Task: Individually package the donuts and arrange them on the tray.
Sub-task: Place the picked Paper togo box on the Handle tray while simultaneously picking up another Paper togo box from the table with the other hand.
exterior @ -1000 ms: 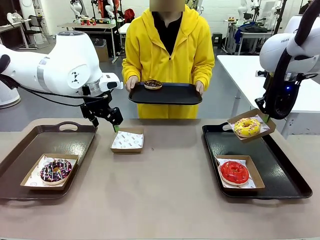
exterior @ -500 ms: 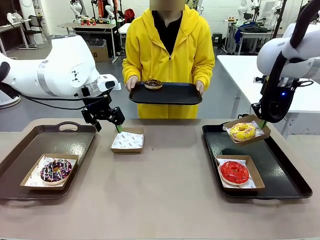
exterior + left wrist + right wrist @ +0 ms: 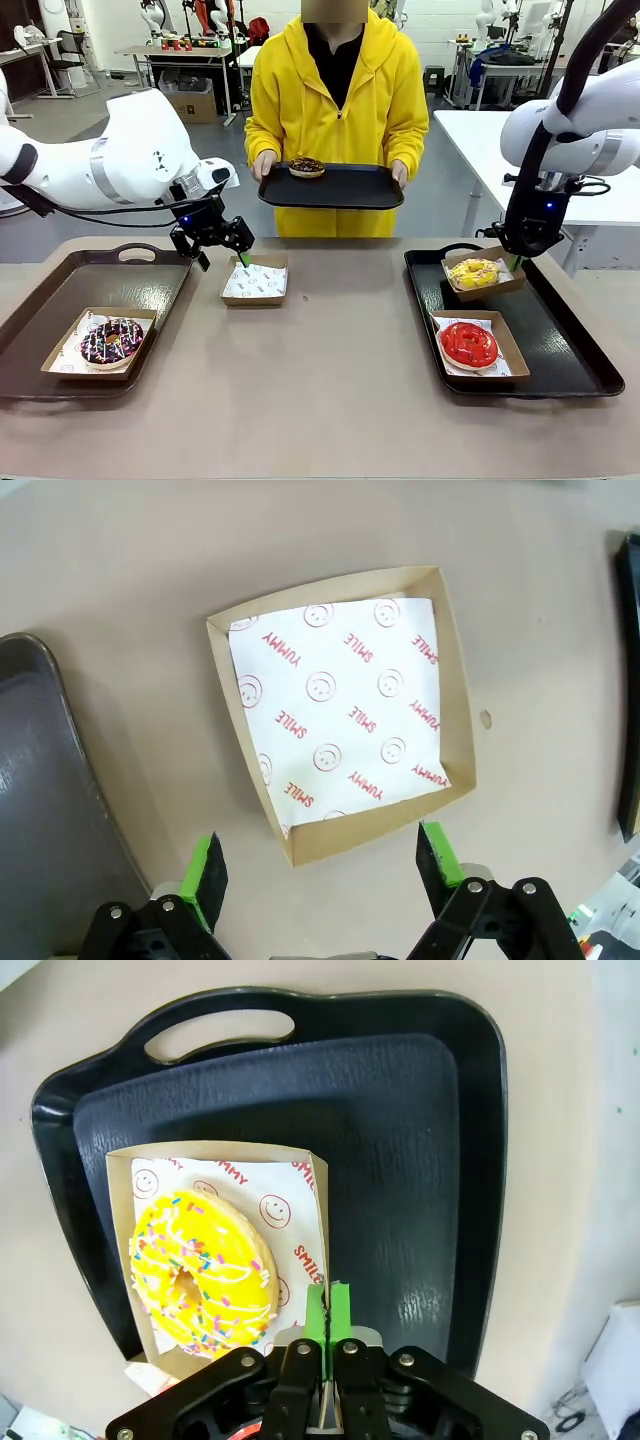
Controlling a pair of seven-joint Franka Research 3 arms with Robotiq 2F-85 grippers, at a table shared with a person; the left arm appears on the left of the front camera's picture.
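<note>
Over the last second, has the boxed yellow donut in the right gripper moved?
Yes. The yellow donut in its box, pinched by the right gripper, has come down and leftward, toward the far end of the right tray, behind the red donut.

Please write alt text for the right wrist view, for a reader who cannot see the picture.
The robot's right hand is shut on the edge of a cardboard box holding a yellow donut with sprinkles, at the far left corner of a black tray. The box is lined with white paper printed with red smiley faces.

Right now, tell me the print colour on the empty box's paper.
Red, on white paper; clearest in the left wrist view.
</note>
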